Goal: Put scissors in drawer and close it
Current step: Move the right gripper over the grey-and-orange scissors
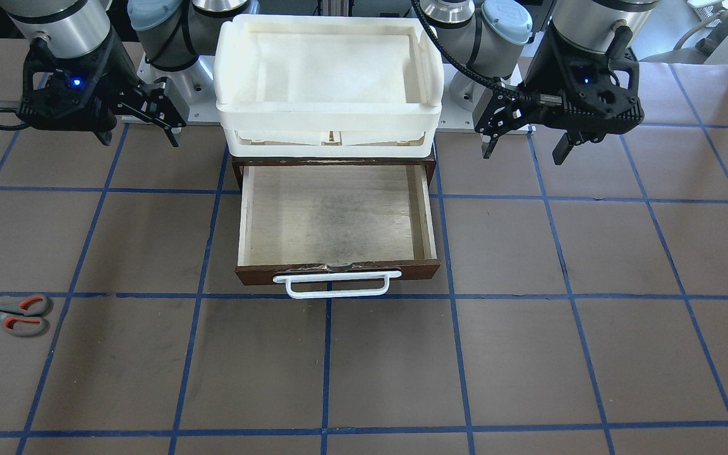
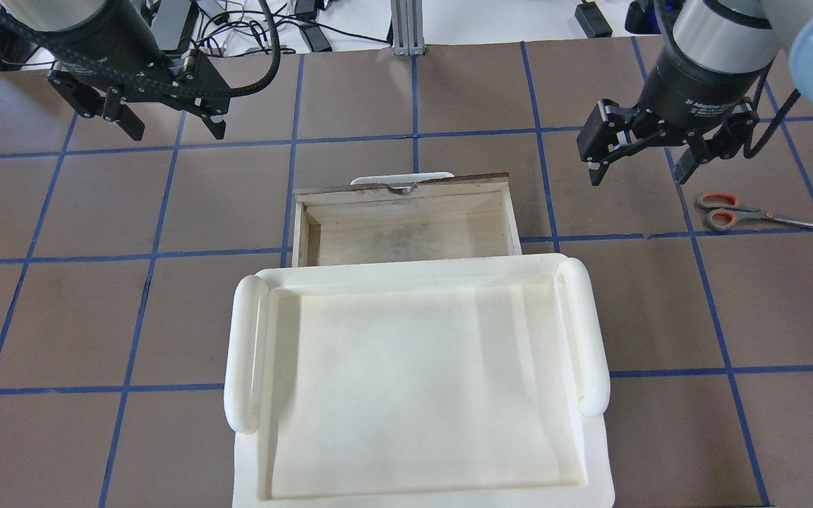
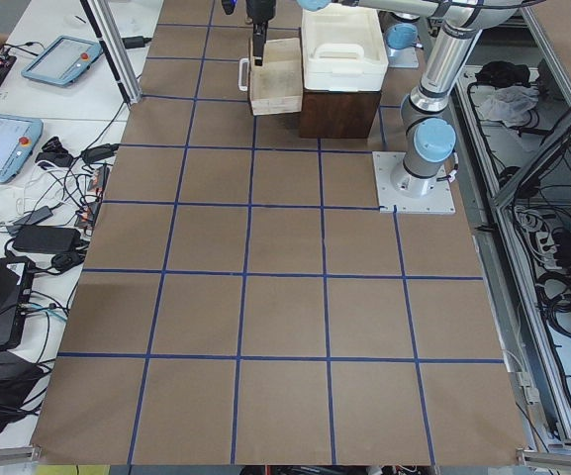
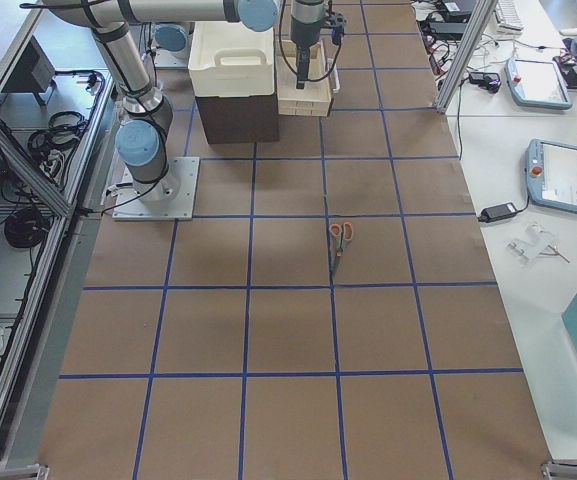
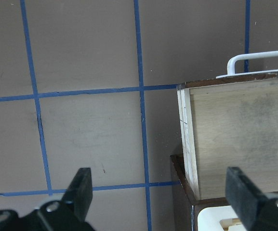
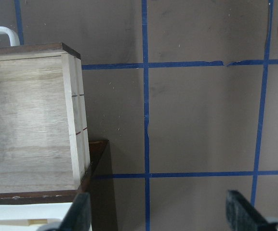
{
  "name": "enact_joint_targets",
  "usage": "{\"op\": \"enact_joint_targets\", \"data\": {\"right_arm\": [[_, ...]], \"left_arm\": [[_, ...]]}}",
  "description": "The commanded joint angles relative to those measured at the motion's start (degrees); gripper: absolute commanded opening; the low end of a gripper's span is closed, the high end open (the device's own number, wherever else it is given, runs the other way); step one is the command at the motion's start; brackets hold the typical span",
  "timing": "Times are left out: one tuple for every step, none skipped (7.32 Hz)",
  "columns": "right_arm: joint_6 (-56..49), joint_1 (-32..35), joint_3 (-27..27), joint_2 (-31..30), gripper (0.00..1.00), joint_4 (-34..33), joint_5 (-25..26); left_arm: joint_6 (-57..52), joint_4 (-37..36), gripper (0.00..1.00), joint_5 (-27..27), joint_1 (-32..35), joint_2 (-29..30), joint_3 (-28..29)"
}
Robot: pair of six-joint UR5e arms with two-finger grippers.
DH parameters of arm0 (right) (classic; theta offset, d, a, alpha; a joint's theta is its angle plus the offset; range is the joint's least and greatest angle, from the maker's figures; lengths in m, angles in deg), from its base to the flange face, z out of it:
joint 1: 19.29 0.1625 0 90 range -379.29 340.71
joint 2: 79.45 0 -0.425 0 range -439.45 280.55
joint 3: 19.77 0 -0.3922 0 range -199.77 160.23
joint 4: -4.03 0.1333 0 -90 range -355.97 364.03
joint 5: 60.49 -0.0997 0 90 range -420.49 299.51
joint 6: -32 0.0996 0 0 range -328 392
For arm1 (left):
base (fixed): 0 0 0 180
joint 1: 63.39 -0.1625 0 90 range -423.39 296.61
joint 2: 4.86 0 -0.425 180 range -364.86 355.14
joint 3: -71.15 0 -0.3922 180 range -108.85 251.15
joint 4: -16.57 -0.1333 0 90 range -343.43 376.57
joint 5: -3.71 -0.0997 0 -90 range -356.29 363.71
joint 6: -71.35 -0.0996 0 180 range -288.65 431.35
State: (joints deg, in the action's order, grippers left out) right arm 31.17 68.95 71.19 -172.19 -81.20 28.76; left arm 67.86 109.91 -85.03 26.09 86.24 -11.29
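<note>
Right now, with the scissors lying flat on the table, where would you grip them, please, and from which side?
The scissors lie flat and closed, so I would come straight down with the nearby right gripper and close the jaws across the narrow neck where blades meet handles.

Brown worktop (image 1: 528,354), blue grid lines. Pale plywood drawer (image 1: 335,218), dark brown front, white handle (image 1: 337,292). Grey scissors (image 1: 13,314), orange-red inner loops. Off-white tray (image 2: 420,381). Black left tool (image 2: 176,130) and right tool (image 2: 637,173).
</note>
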Motion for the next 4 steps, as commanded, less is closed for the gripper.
{"op": "enact_joint_targets", "data": {"right_arm": [[-0.1, 0.0, 0.0, 0.0, 1.0, 0.0, -0.3], [-0.7, 0.0, 0.0, 0.1, 1.0, 0.0, -0.3], [-1.0, 0.0, 0.1, 0.3, 1.0, 0.3, -0.4], [-6.1, -0.3, 0.2, 1.4, 1.0, 0.0, -0.5]], "left_arm": [[0.0, -0.1, 1.0, 0.0, 0.0, 0.1, 0.0], [0.0, -0.1, 1.0, 0.0, 0.0, 0.2, 0.0], [-0.1, -0.1, 1.0, 0.0, 0.0, 0.2, -0.3], [0.0, -0.1, 1.0, 0.0, 0.1, -0.3, -1.3]]}}
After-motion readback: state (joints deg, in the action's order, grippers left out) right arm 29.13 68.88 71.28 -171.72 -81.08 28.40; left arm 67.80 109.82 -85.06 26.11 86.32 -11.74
